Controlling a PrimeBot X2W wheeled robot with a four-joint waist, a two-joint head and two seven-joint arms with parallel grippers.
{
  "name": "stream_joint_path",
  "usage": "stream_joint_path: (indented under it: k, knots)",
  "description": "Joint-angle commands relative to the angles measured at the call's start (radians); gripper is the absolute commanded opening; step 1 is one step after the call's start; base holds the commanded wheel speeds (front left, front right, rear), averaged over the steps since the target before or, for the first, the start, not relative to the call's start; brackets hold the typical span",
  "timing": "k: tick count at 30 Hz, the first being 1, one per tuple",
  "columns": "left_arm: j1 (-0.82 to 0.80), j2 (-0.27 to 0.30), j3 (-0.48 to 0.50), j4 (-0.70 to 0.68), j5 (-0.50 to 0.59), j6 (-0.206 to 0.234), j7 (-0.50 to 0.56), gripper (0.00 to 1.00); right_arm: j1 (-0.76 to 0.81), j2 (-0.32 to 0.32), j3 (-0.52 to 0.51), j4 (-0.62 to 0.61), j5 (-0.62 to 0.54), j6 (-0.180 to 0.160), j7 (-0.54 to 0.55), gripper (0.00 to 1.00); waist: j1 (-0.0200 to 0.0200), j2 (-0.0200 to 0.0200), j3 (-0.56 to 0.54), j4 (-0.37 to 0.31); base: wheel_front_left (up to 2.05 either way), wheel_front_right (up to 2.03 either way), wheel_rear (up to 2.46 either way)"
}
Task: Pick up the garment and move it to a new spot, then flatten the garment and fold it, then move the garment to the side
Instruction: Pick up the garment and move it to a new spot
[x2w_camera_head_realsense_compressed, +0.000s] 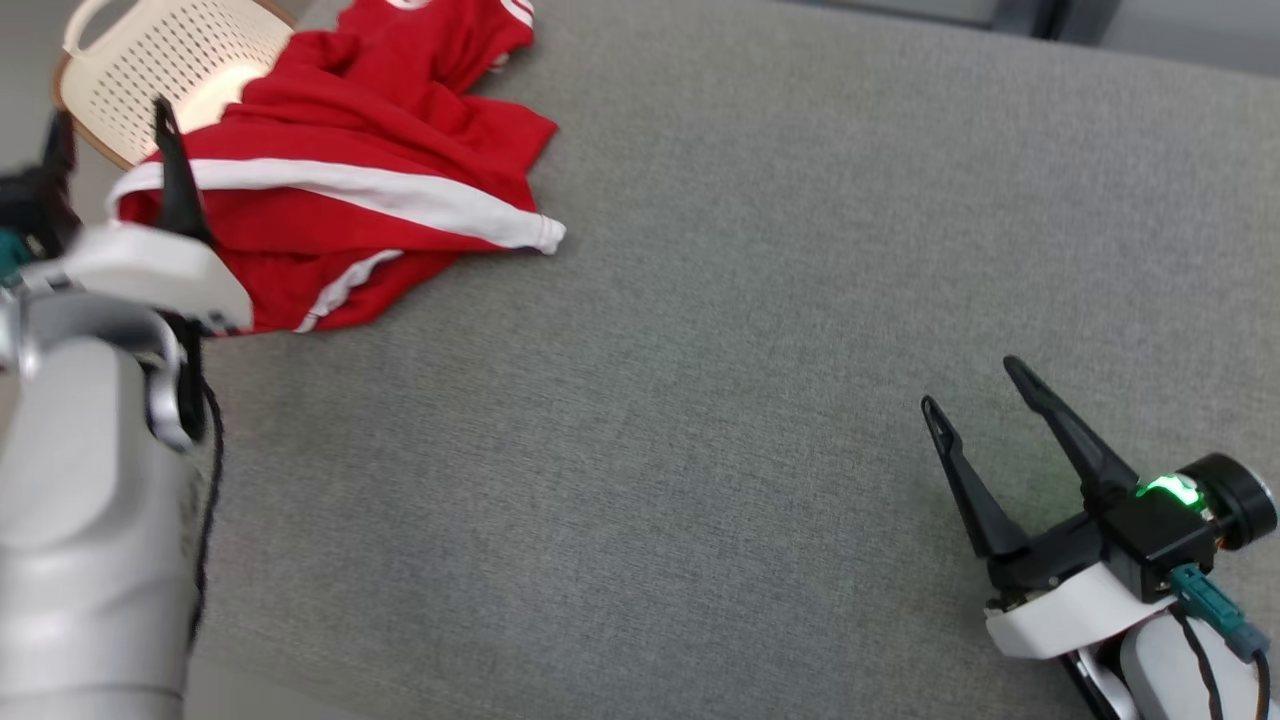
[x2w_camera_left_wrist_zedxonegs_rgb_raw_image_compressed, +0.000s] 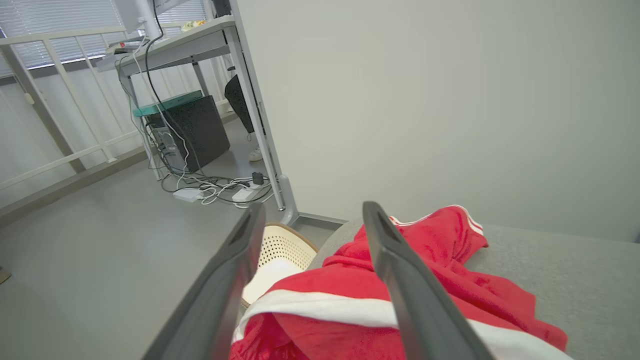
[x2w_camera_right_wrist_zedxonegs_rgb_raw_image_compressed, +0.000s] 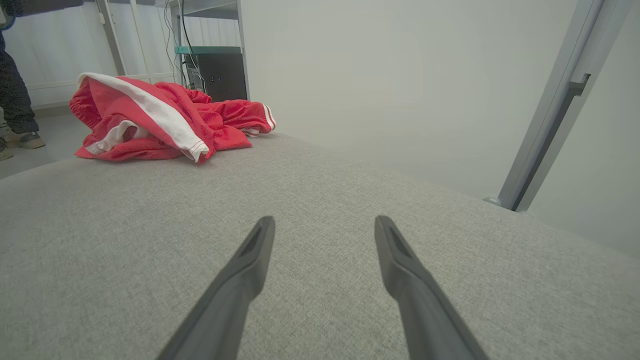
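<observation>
Left pincer (x2w_camera_left_wrist_zedxonegs_rgb_raw_image_compressed: 315, 209), open and empty, poised over bunched red garment (x2w_camera_head_realsense_compressed: 350, 140) at far-left corner of surface (x2w_camera_head_realsense_compressed: 700, 350): best lowered onto a thick fold before closing; right pincer (x2w_camera_head_realsense_compressed: 971, 384) open, idle.

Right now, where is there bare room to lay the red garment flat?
Bare: the grey upholstered surface from the red garment across to the right tool, and beyond it to the far edge. Crowded: the far left corner, with garment, perforated basket and left tool.

Red garment (x2w_camera_head_realsense_compressed: 340, 200) with white stripes, grey surface (x2w_camera_head_realsense_compressed: 750, 350), cream perforated basket (x2w_camera_head_realsense_compressed: 150, 50).
</observation>
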Motion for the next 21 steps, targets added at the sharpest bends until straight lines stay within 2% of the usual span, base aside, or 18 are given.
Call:
stream_joint_path:
  k: [1,5,9,12,17,18,19,20,21]
  knots:
    - [-0.047,0.017,0.002,0.053,-0.002,-0.003,0.027,1.0,-0.024,-0.016,0.007,-0.008,0.005,0.0,-0.001,1.0,0.0,0.0,0.069,-0.031,0.0,0.0,0.0]
    - [-0.182,0.054,0.011,0.237,-0.031,-0.026,0.165,1.0,-0.066,-0.053,0.03,-0.026,0.014,-0.001,-0.001,1.0,0.0,0.0,0.133,-0.065,0.0,0.0,0.0]
    - [-0.234,0.053,0.037,0.373,-0.088,-0.068,0.278,1.0,-0.087,-0.069,0.027,-0.039,0.02,-0.001,-0.001,1.0,0.0,0.0,0.169,-0.089,0.0,0.0,0.0]
    - [-0.254,0.061,0.054,0.435,-0.119,-0.094,0.295,1.0,-0.086,-0.071,0.02,-0.041,0.023,-0.001,-0.001,1.0,0.0,0.0,0.184,-0.099,0.0,0.0,0.0]
    - [-0.264,0.037,0.061,0.511,-0.158,-0.142,0.28,1.0,-0.074,-0.067,0.009,-0.032,0.022,-0.001,-0.001,1.0,0.0,0.0,0.192,-0.103,0.0,0.0,0.0]
    - [-0.265,0.033,0.06,0.521,-0.165,-0.154,0.278,0.47,-0.072,-0.066,0.008,-0.031,0.022,-0.001,-0.001,1.0,0.0,0.0,0.191,-0.103,0.0,0.0,0.0]
    - [-0.265,0.031,0.057,0.527,-0.167,-0.161,0.264,0.08,-0.07,-0.064,0.006,-0.029,0.021,-0.001,-0.001,1.0,0.0,0.0,0.189,-0.102,0.0,0.0,0.0]
    - [-0.264,0.031,0.051,0.532,-0.167,-0.167,0.251,0.0,-0.069,-0.06,0.005,-0.026,0.019,-0.001,-0.001,1.0,0.0,0.0,0.186,-0.101,0.0,0.0,0.0]
    - [-0.262,0.032,0.049,0.534,-0.17,-0.172,0.231,0.0,-0.07,-0.056,0.004,-0.025,0.016,-0.001,0.0,1.0,0.0,0.0,0.181,-0.1,0.0,0.0,0.0]
